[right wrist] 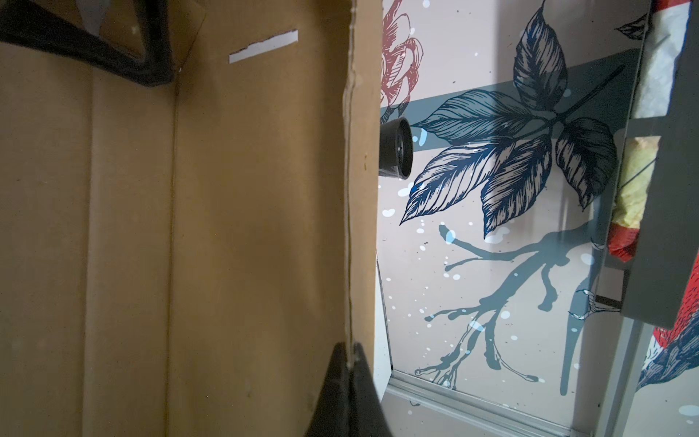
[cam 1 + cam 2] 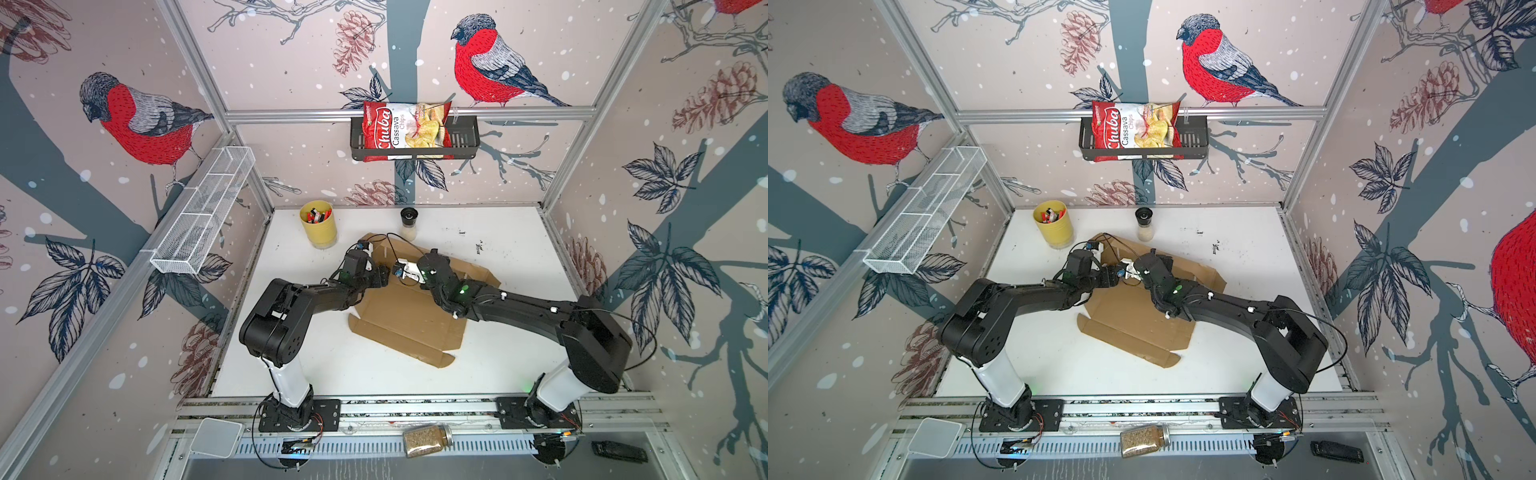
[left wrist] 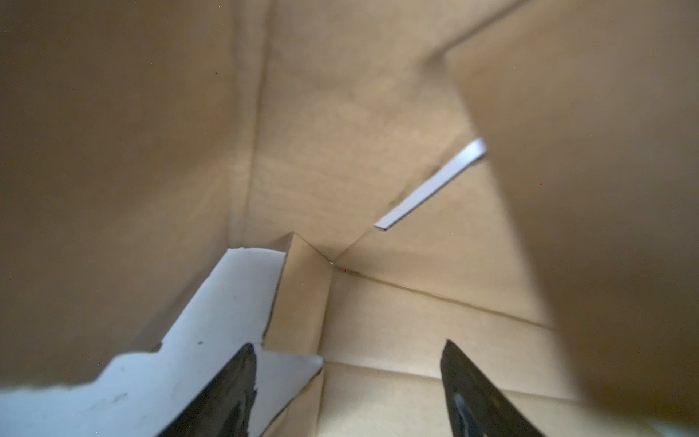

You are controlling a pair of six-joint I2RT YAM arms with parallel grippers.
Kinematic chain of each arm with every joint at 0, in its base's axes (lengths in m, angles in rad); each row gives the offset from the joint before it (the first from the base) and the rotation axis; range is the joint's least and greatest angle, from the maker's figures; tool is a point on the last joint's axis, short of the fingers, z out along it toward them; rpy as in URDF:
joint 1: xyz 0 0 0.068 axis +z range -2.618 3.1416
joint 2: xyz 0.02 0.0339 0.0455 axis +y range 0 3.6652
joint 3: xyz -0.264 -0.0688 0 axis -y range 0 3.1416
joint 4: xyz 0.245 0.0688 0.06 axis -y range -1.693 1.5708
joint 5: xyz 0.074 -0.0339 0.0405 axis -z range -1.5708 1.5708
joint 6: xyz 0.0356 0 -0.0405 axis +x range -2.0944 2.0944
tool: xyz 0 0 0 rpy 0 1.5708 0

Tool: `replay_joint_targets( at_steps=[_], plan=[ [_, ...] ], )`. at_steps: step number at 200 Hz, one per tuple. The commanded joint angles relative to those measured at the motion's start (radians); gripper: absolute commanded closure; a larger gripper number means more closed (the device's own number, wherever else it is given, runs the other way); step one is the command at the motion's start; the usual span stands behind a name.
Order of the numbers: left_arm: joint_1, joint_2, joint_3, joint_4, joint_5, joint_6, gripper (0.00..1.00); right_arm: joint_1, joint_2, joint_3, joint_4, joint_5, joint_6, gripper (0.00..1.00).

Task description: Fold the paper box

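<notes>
While your right hand (image 1: 350, 350) was pinched shut on the raised far edge of the paper box (image 2: 411, 320), your left hand (image 3: 348, 344) hung open over a creased inner corner, gripping nothing. Your box lay mid-way across the counter (image 2: 498, 365), its far panel tilted up, near a yellow cup (image 2: 318, 226) and a black-capped shaker (image 2: 409, 224).

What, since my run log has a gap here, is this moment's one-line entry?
right gripper: shut on paper box edge | left gripper: open, holding nothing | fold: unfinished
</notes>
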Motion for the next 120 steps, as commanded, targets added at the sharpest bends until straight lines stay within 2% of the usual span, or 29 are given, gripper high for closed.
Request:
replay_joint_targets(
  at_steps=[1, 80, 120],
  plan=[
    [-0.007, -0.012, 0.009, 0.027, 0.071, 0.005, 0.26, 0.003, 0.003, 0.005, -0.017, -0.031, 0.006, 1.00],
    [-0.015, -0.014, 0.067, -0.079, 0.023, 0.086, 0.25, 0.005, 0.010, 0.010, -0.019, -0.029, 0.007, 1.00],
    [-0.038, 0.023, 0.080, -0.049, 0.091, 0.058, 0.27, 0.006, 0.020, 0.013, -0.020, -0.028, 0.008, 1.00]
  ],
)
